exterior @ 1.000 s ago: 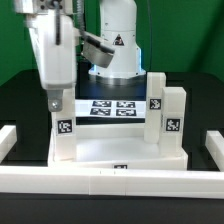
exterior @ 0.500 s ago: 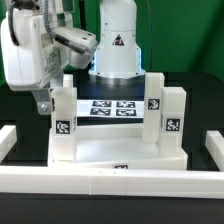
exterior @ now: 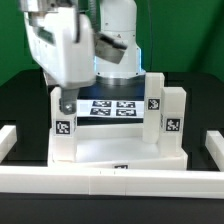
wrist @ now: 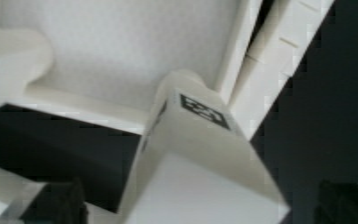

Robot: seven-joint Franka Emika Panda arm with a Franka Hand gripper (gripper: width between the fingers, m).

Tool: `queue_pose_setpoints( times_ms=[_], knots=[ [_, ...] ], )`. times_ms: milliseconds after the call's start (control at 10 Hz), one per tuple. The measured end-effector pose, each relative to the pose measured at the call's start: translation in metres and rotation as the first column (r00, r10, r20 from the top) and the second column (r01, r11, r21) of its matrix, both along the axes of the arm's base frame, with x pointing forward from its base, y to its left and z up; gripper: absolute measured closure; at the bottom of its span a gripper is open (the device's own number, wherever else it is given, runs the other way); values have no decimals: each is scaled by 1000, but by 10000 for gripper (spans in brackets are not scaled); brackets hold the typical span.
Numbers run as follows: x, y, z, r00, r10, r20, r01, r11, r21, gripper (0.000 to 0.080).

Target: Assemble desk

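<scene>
Above the desk point(exterior: 118, 150), gripper point(exterior: 62, 100) open, empty.

White plastic throughout on the desk panel point(exterior: 118, 150) and its upright legs point(exterior: 64, 122), each leg bearing a small black-and-white square tag point(exterior: 170, 125). Same white leg point(wrist: 194, 160) with a black-and-white tag in the wrist view. White too on the marker board point(exterior: 112, 108), printed with black squares. White rails point(exterior: 110, 180) framing a black surface point(exterior: 25, 112). White and grey arm point(exterior: 62, 45). Green backdrop point(exterior: 195, 40).
</scene>
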State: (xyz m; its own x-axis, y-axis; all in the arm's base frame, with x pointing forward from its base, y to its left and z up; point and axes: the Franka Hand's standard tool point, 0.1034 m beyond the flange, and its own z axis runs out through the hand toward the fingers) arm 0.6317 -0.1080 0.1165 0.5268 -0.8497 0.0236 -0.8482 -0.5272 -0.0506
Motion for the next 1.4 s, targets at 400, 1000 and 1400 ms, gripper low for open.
queue_pose_setpoints(
  times_ms=[400,1000,1400],
  knots=[
    [-3,8,-7,920,393,3,-392,919,-49,150],
    [-5,-6,-6,662,748,-35,-748,659,-77,150],
    [-6,-7,-7,668,743,-37,-743,665,-75,512]
  ],
)
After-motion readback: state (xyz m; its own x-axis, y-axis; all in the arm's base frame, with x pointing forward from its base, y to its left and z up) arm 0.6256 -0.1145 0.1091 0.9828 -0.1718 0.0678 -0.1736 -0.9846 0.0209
